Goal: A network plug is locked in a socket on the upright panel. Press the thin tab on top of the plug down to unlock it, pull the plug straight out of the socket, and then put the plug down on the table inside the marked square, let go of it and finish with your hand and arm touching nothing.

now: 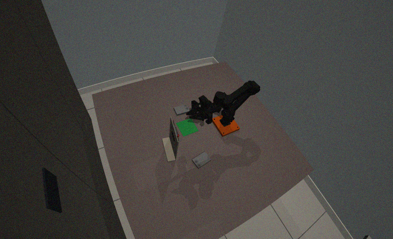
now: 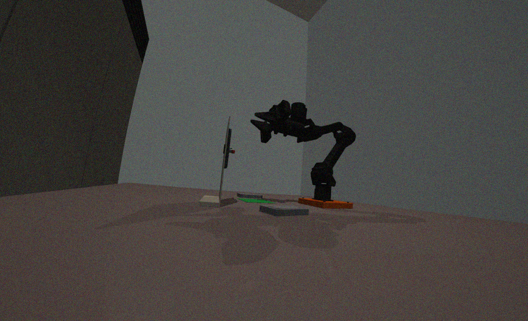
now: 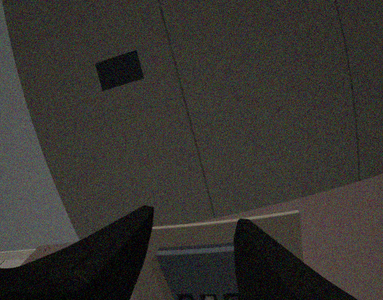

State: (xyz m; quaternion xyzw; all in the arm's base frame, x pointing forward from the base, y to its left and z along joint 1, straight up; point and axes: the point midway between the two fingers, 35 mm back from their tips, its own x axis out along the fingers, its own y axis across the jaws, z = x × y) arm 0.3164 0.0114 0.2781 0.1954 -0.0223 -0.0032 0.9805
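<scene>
The upright panel (image 1: 175,150) (image 2: 222,179) (image 3: 191,238) carries a dark socket block (image 2: 227,148) (image 3: 199,271). The small plug (image 1: 178,135) (image 2: 232,151), showing red, sticks out of the block toward the arm. Its thin tab is too small to make out, and the plug is not seen in the wrist view. My gripper (image 1: 188,116) (image 2: 252,117) (image 3: 194,222) is partly open and empty. It hangs in the air on the arm's side of the panel, higher than the plug and touching nothing. The green marked square (image 1: 187,127) (image 2: 255,200) lies flat on the table in front of the panel.
One grey flat block (image 1: 201,159) (image 2: 283,210) lies nearer the exterior camera. Another grey block (image 1: 179,109) (image 2: 249,195) lies beyond the green square. The panel's pale foot (image 1: 168,149) (image 2: 210,199) extends behind it. The arm stands on an orange base (image 1: 230,130) (image 2: 325,203).
</scene>
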